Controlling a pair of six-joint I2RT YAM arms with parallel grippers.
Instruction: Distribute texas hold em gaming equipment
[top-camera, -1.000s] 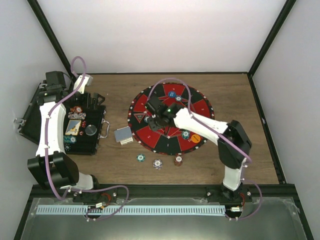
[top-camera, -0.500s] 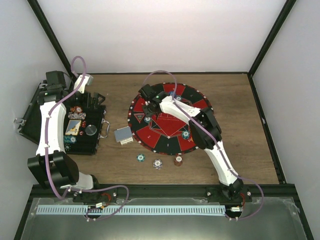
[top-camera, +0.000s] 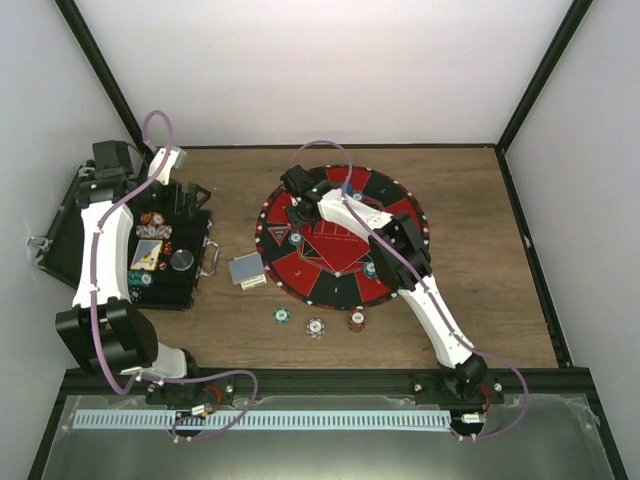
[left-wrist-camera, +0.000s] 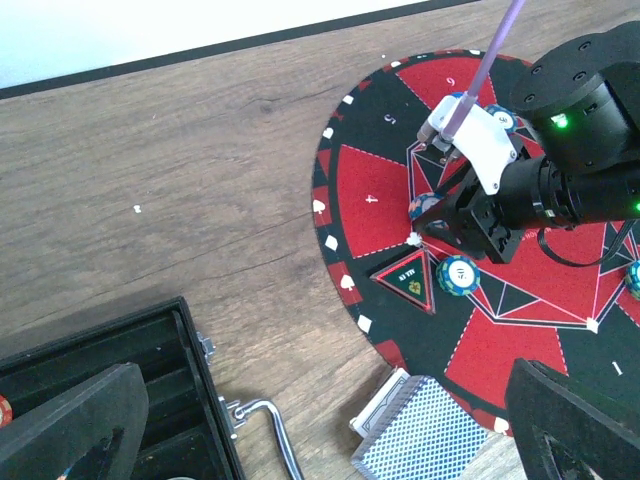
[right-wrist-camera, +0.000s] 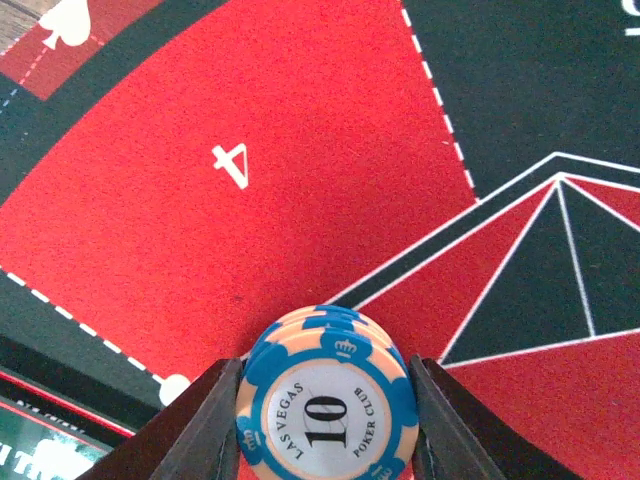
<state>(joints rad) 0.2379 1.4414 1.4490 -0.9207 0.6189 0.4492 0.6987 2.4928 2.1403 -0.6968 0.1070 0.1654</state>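
Observation:
My right gripper (top-camera: 299, 207) reaches over the far left of the round mat (top-camera: 300, 272). In the right wrist view its gripper (right-wrist-camera: 325, 420) is shut on a small stack of blue poker chips (right-wrist-camera: 327, 400) marked 10, over the red field numbered 4. The stack also shows in the left wrist view (left-wrist-camera: 421, 206). Another blue chip (left-wrist-camera: 459, 274) lies on the mat. A deck of cards (top-camera: 247, 271) with grey-blue backs lies left of the mat. Three chips (top-camera: 316, 327) lie on the wood in front. My left gripper (top-camera: 191, 200) is open and empty, above the case.
The open black case (top-camera: 185, 285) stands at the left with chips (top-camera: 152, 219) in its slots; its metal handle (left-wrist-camera: 262, 440) points toward the deck (left-wrist-camera: 430, 435). A green triangle marker (left-wrist-camera: 407, 281) lies on the mat's left side. Walls close the table's sides.
My right arm has stretched out and its gripper has moved with the blue chips toward the far left of the mat. The left arm has not moved.

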